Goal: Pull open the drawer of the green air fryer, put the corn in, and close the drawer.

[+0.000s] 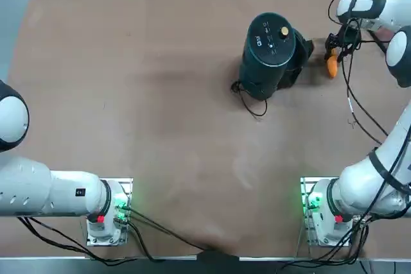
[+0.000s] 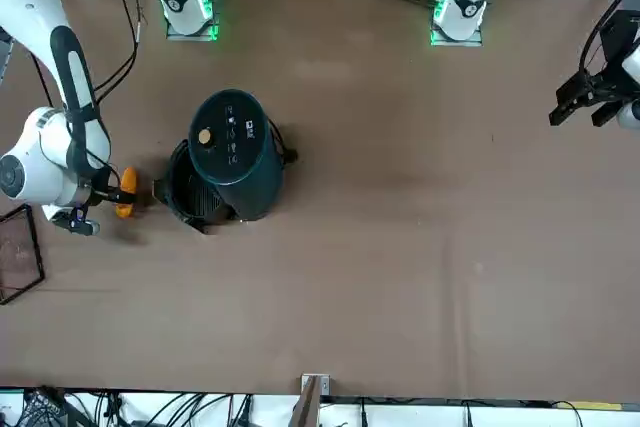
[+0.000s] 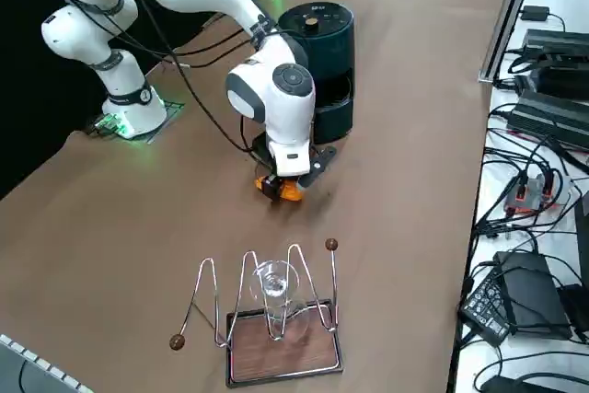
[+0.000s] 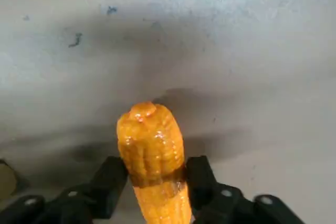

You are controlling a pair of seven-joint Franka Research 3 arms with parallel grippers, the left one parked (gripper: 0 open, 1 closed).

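Note:
The green air fryer (image 1: 268,52) (image 2: 232,152) (image 3: 317,43) stands upright somewhat right of the table's centre. Its dark drawer (image 1: 299,56) (image 2: 188,193) (image 3: 333,98) is pulled out toward the working arm's side. Just beyond the drawer's front, the orange-yellow corn (image 1: 332,67) (image 2: 124,205) (image 3: 287,191) (image 4: 151,145) sits low at the tabletop. My right gripper (image 4: 155,174) (image 3: 291,179) reaches down over it, and its black fingers (image 4: 109,179) press against both sides of the cob. The cob's tip pokes out past the fingertips.
The fryer's black cord (image 1: 250,104) trails on the table by its base. A wire rack on a wooden base with a glass in it (image 3: 276,319) stands on the table beyond the corn, further from the fryer. Cables and power bricks (image 3: 543,89) lie past the table's edge.

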